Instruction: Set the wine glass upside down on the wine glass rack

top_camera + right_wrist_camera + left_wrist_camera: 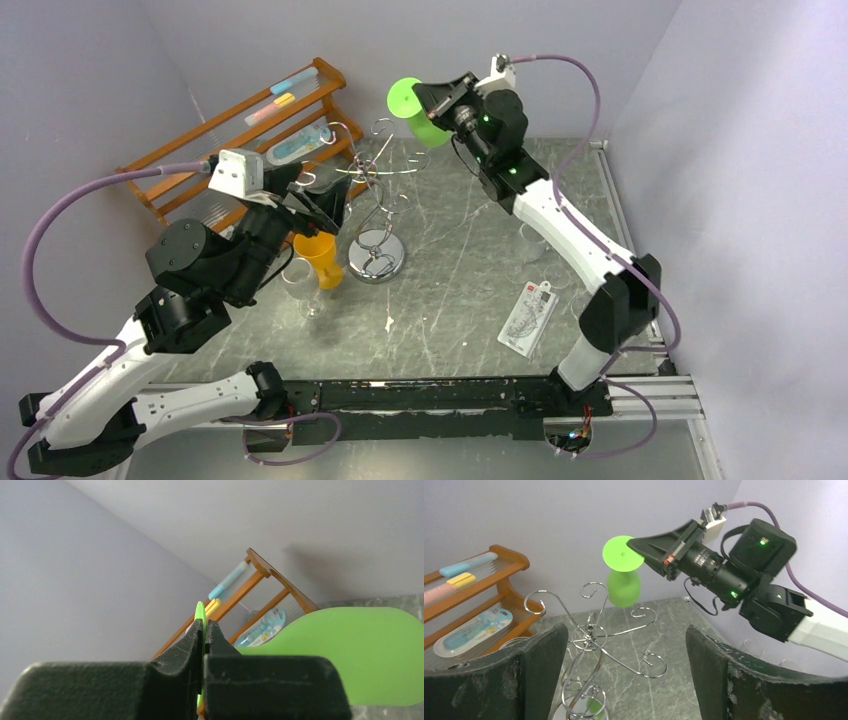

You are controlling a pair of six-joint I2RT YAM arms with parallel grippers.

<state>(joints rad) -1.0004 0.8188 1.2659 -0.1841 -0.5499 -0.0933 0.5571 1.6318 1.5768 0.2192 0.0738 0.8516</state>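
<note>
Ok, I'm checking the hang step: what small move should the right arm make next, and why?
Probably ease the right gripper toward the wine glass rack, steering the stem into a nearby curled hook. The green wine glass hangs bowl-down, pinched by its foot, not yet on any hook.

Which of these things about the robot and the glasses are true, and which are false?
1. The right gripper pinches the green glass by its foot. True.
2. The green glass hangs on the rack. False: it is held in the air, on no hook.
3. The left gripper is open. True.
4. The orange glass hangs on the rack. False: it sits low beside the rack's base.
</note>
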